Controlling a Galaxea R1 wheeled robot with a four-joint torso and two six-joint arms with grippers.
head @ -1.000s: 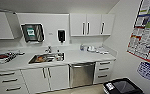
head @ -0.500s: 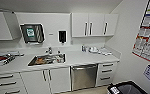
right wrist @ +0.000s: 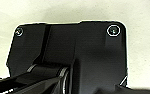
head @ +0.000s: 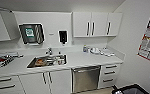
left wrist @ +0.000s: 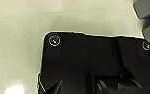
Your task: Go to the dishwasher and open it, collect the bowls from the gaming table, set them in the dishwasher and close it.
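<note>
both wrist views look down past the robot's own dark plate at pale speckled floor, and from them i cannot tell whether either gripper is released or clenched; nothing can be seen held. out in front, in the head view, stands a small kitchen: the dishwasher (head: 85, 78) sits under the white counter (head: 83, 60), just right of the white cupboard doors (head: 47, 81) below the sink (head: 47, 61) and just left of a stack of drawers (head: 108, 75). its steel-grey front is closed, flush with the fronts beside it, and a long bar handle (head: 86, 69) runs across its top edge. judging by the look of it, the door is a stiff, fairly heavy panel hinged at the bottom, so it should drop outward and down rather than swing sideways; the steel face is smooth and would give fingers no purchase, so the bar near the top is the place to take hold, around its middle so the pull stays even. the door probably resists at first on its latch and then wants to fall under its own weight, so it needs to be carried down, not let go. a dark bin (head: 131, 89) stands on the floor to the right, near the path to the door.
</note>
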